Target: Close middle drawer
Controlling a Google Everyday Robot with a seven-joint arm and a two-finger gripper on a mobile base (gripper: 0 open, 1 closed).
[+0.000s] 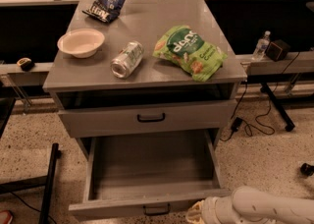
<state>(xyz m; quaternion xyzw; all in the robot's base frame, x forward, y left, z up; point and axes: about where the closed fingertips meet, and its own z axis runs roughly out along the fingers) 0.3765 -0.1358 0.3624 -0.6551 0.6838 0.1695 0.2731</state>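
Here, the middle drawer (pixel 147 166) stands pulled far out. The gripper (pixel 197 213) sits at its front panel's right end; whether it is open or closed cannot be told.

Dim, warm overhead light. Faint glare at rear of cabinet (pixel 162 16) top, dark shadow just under the top. Gripper (pixel 197 213) pale, low at cabinet's front right, by open drawer (pixel 147 164).
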